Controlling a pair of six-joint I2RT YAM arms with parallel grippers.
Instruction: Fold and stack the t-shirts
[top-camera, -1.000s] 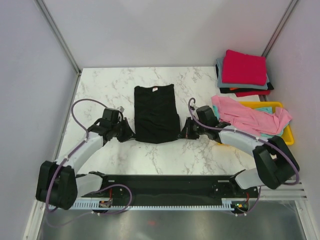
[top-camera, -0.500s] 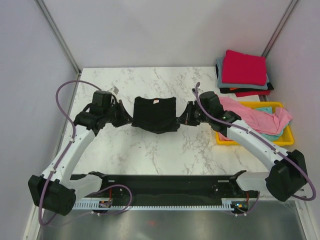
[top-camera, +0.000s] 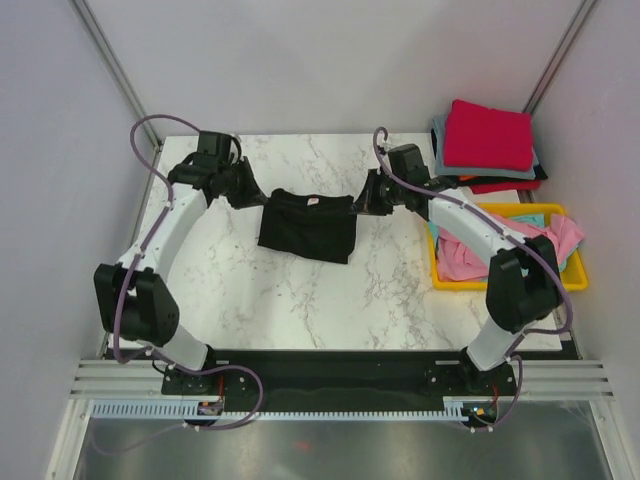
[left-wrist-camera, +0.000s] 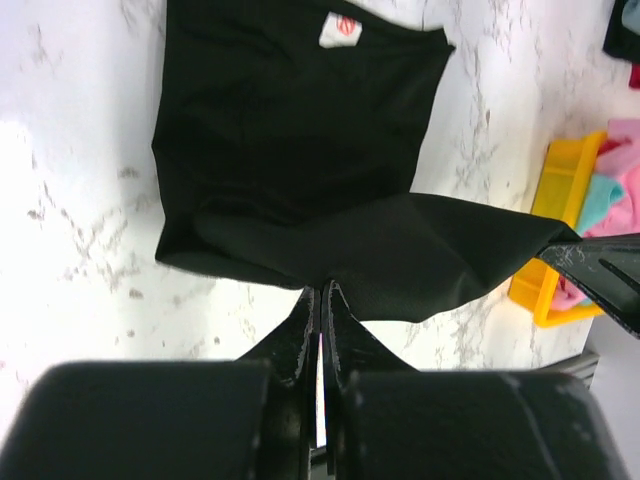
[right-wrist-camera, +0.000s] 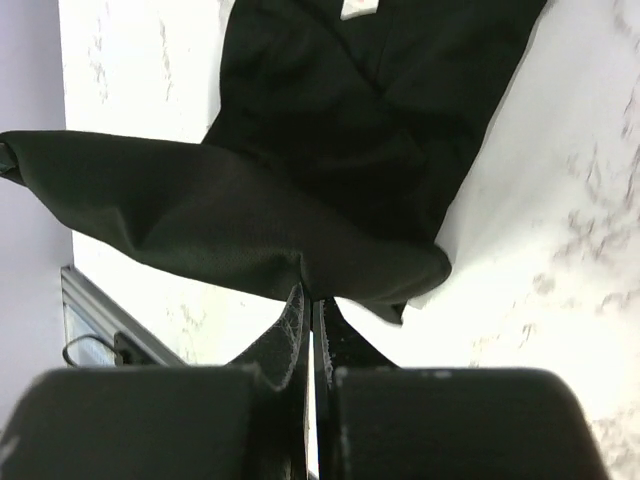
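I count one black cotton short-sleeved t-shirt (top-camera: 305, 222) on my white marble tabletop (top-camera: 300, 300). There is one yellow plastic tray (top-camera: 500, 284) holding two loose tees, a pink tee (top-camera: 460, 254) and a teal tee (top-camera: 527, 218). One pile of folded tees (top-camera: 487, 135) sits behind it, its number unclear.

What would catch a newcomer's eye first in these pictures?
The black t-shirt at mid-table, its near edge pinched and lifted between the left gripper and right gripper, both shut on it. Next, the red t-shirt topping the folded stack at the far right corner, and the pink t-shirt heaped in the yellow tray by the right edge.
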